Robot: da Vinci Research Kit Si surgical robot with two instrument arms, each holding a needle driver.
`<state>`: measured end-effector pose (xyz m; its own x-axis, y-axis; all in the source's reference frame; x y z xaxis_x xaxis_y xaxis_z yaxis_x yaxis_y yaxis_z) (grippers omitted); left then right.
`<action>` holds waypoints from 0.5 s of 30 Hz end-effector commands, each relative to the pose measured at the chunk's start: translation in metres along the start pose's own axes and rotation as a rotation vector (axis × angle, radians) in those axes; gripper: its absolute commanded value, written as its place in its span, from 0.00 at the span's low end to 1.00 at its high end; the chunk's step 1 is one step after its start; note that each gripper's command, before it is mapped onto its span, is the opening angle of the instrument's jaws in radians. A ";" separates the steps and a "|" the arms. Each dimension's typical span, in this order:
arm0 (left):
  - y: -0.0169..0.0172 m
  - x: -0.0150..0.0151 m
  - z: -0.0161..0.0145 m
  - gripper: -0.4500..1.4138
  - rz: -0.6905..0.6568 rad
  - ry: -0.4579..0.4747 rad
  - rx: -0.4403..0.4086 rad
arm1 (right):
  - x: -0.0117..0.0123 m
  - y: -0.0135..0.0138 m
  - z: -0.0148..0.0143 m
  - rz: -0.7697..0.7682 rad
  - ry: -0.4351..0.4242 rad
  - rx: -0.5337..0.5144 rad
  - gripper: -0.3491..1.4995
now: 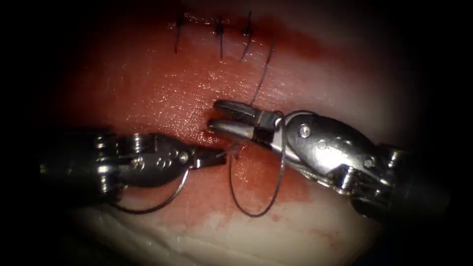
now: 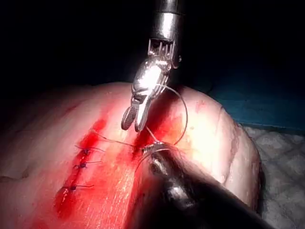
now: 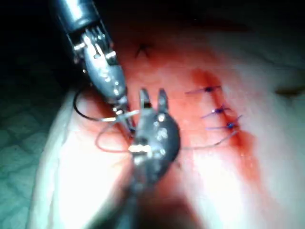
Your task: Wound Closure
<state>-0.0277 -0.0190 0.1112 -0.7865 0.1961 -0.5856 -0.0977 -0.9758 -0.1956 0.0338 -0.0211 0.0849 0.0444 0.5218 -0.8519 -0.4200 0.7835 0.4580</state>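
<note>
The left tool [image 1: 217, 158] is gripping the thread [image 1: 256, 207] just below the right tool [image 1: 217, 116], whose jaws are gaping narrowly, holding nothing.

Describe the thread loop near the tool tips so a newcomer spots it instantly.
Start at the red-stained tissue. Go to where the left tool and right tool nearly meet. Below them hangs the thread loop, one open oval, unlike the three short knotted stitches at the cut.
</note>
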 end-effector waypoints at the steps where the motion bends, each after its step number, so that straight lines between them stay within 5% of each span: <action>1: -0.0001 0.0001 0.0008 0.00 0.002 0.001 -0.001 | -0.0009 0.0002 0.0007 0.023 -0.002 -0.032 0.44; 6: -0.0006 0.0000 0.0009 0.00 0.011 0.003 -0.003 | -0.0025 0.0023 0.0000 0.097 -0.019 -0.142 0.48; 11: -0.0014 -0.0001 0.0010 0.00 0.009 0.005 -0.007 | -0.0058 0.0058 -0.0006 0.221 -0.002 -0.233 0.71; 15: -0.0018 -0.0001 0.0011 0.00 0.010 0.006 -0.008 | -0.0078 0.0072 -0.0003 0.279 -0.008 -0.281 0.76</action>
<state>-0.0275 -0.0173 0.1120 -0.7843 0.1876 -0.5913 -0.0858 -0.9768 -0.1960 0.0295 -0.0196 0.0941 -0.1022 0.7059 -0.7009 -0.6531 0.4838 0.5825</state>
